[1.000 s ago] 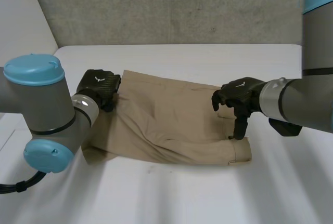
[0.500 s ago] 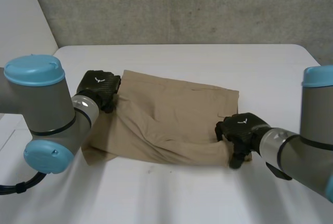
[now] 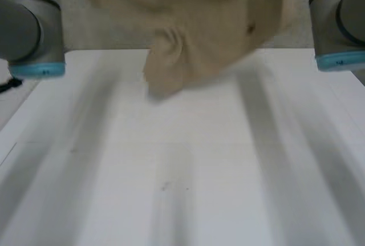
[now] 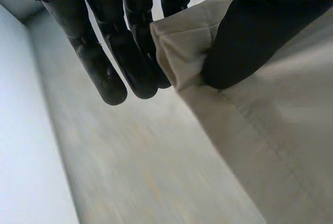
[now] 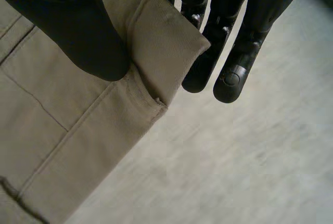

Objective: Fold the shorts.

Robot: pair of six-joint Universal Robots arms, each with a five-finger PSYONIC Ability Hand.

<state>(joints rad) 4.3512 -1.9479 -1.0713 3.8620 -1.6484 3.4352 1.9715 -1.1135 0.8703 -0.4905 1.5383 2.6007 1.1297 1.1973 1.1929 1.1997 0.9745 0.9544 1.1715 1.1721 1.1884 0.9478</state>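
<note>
The beige shorts [image 3: 194, 35] hang in the air above the white table [image 3: 188, 172], stretched between my two arms, with a bunched leg drooping lowest. My left hand [image 4: 104, 52] pinches a folded corner of the shorts [image 4: 270, 130] between thumb and straight fingers. In the right wrist view my right hand [image 5: 234, 37] likewise pinches a hemmed corner of the shorts [image 5: 67, 141] against its thumb. The left arm [image 3: 31, 23] and the right arm [image 3: 339, 17] stand raised at either side of the cloth.
A grey concrete wall [image 3: 122, 35] shows behind the hanging cloth at the table's far edge.
The shorts lay flat on the table; now both arms have risen and carry them in the air. The right hand went to the near right corner and shut on it.
</note>
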